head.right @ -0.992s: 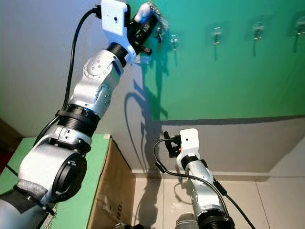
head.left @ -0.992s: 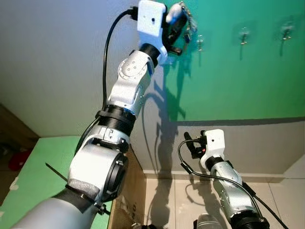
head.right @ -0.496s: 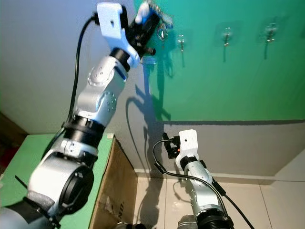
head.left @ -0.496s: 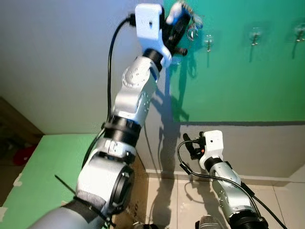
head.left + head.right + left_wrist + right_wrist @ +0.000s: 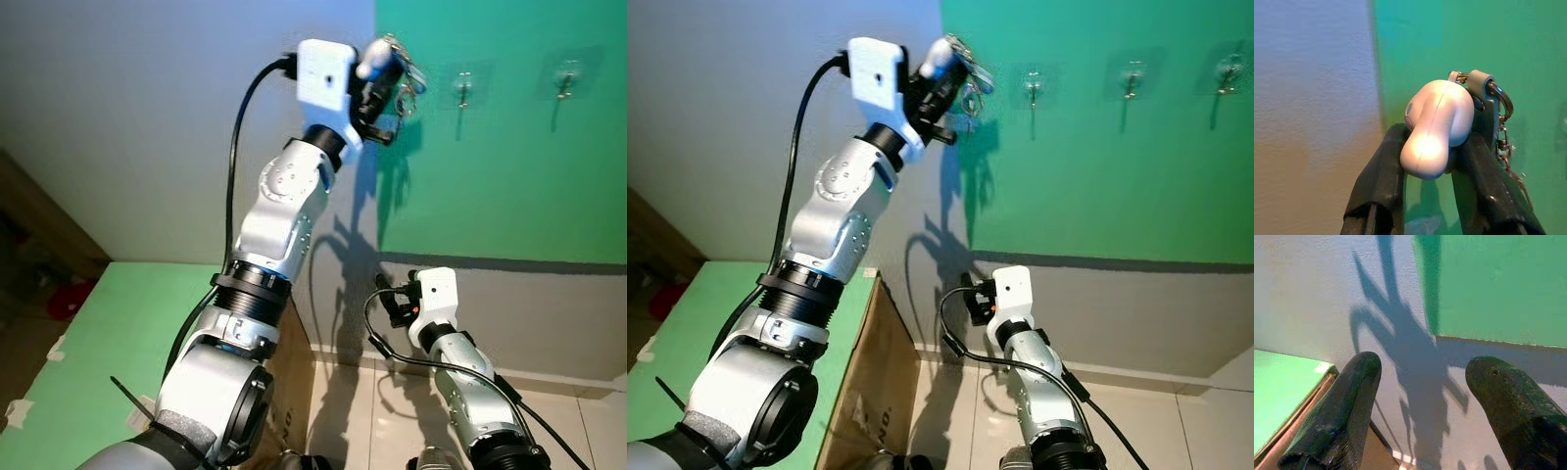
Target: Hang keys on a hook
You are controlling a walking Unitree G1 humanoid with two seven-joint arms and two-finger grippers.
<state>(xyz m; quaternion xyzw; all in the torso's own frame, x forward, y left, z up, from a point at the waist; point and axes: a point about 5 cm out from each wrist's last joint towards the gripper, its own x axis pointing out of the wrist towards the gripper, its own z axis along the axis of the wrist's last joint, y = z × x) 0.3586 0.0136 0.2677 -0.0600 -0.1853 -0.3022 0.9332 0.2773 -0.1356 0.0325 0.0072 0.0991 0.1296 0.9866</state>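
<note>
- Green upper wall (image 5: 490, 176) meets a pale wall at the left and a grey band below; clear stick-on hooks run in a row across the green.
- Left jaws (image 5: 1440, 147) are clamped on the keys (image 5: 1437, 127), pinching the pale rounded fob, with the ring and chain hanging off the side toward the wall.
- In the eye views the left arm is raised high, holding the keys (image 5: 392, 73) just inside the green edge, near the first hook (image 5: 463, 88) but short of it and about level with it.
- Second hook (image 5: 565, 78) sits further right, well apart.
- Right jaws (image 5: 1420, 406) are apart and empty, held low before the grey band, idle.
- Risk: the ring dangles loosely, so it could swing past the hook's tip and miss.
- Pushing hard might peel the stick-on hook off, and letting go early would drop the keys to the floor.
</note>
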